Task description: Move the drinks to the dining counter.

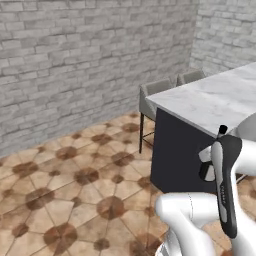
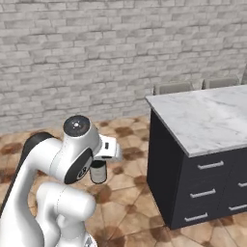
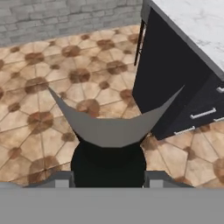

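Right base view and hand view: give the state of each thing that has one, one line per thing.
Gripper: shut on the bottle, carried above the floor.
Bottle: dark, upright, held in the gripper, not yet on the counter.
Counter: marble top bare in the part shown.
Drawers: all closed.
Stools: tucked against the counter's far side.

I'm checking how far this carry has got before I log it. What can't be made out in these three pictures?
- Dark bottle: its upper part is hidden behind the gripper in the right base view; no label readable.
- Dining counter: cut off by the right edge in both base views.
- Chairs: mostly behind the counter.
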